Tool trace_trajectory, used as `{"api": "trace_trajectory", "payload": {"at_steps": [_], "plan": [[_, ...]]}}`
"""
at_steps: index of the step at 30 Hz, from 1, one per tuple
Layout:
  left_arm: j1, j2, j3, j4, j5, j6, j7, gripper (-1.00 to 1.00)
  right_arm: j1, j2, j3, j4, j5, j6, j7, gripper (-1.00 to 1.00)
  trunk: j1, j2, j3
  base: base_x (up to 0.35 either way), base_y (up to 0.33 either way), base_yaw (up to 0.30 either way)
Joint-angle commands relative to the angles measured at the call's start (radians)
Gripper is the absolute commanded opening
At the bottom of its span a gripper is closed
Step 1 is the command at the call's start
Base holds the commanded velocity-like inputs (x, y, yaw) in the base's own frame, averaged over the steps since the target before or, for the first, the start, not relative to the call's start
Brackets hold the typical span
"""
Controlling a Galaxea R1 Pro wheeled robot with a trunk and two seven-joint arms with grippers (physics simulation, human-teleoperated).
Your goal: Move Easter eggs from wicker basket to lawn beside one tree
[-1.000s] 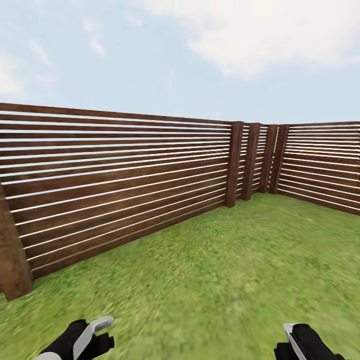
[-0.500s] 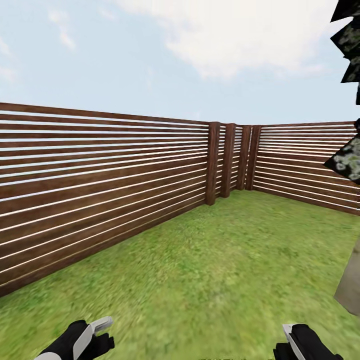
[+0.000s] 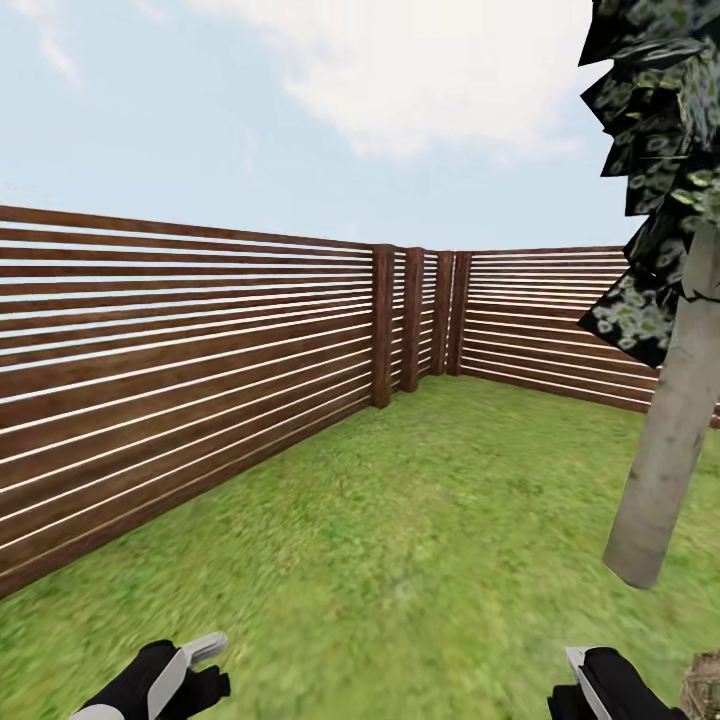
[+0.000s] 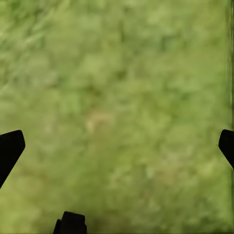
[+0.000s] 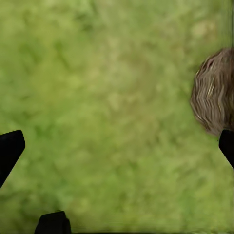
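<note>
A tree [image 3: 672, 430] with a pale grey-beige trunk and a dark, green-white mottled crown stands on the lawn [image 3: 420, 540] at the right of the head view. A sliver of the brown wicker basket [image 3: 704, 686] peeks in at the bottom right corner, and its woven side [image 5: 214, 90] also appears over grass in the right wrist view. The Easter eggs are out of view. My left gripper [image 3: 195, 655] and right gripper [image 3: 585, 672] hang low over the grass. In both wrist views the black fingertips [image 4: 9, 148] [image 5: 9, 148] sit far apart, open and empty.
A brown horizontal-slat wooden fence [image 3: 180, 370] runs along the left and turns at a corner post [image 3: 383, 325] toward the far right. Grass stretches between me, the fence and the tree.
The camera has swung to the right: the fence corner slid left in the picture, and the tree and the basket's edge came into view. Both grippers hold the same pose.
</note>
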Motion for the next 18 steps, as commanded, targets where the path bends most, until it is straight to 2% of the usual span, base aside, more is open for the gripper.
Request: {"api": "trace_trajectory", "payload": {"at_steps": [1,18], "plan": [[0.000,-0.001,0.001,-0.002,0.010,0.006,0.005,1.00,-0.001,0.000,-0.002,-0.001,0.006,0.004,0.003,1.00,0.000,-0.001,-0.001,0.000,0.000,-0.285],[0.000,-0.005,0.001,-0.002,0.008,0.006,0.004,1.00,-0.001,0.003,-0.002,0.001,0.006,0.004,0.003,1.00,0.000,-0.001,-0.001,0.000,0.000,-0.285]]}}
